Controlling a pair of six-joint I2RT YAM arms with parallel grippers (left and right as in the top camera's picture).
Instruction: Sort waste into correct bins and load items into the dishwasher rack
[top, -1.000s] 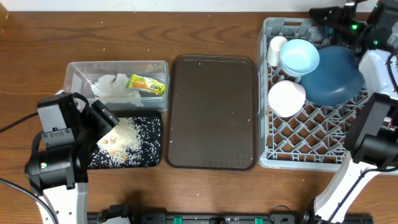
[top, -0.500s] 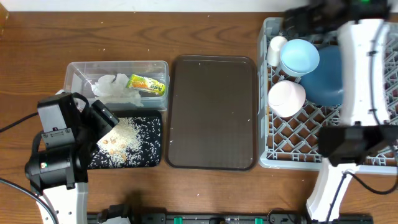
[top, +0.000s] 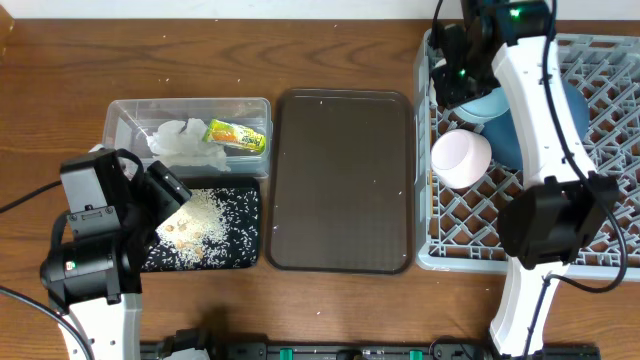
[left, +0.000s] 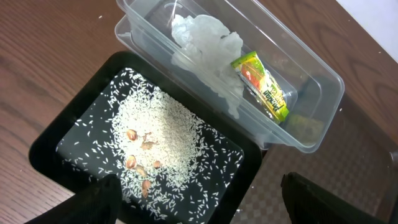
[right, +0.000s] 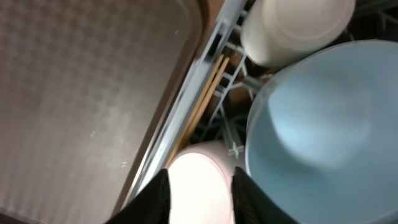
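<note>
Grey rack (top: 480, 225) on the right held the chopsticks (right: 205, 93) along its left wall; with the right gripper (right: 200, 190) above them and the left gripper (left: 199, 186) over the rice (left: 155, 137), both apart and empty, the next move was probably to grasp the chopsticks.

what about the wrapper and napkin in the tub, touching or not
Touching. The left wrist view shows the wrapper resting against the napkin, with no gap between them.

Bright, even light from overhead, with soft shadows. My right wrist view is smeared with blur; the light blue bowl (right: 311, 118) at three o'clock carries a pale sheen.
</note>
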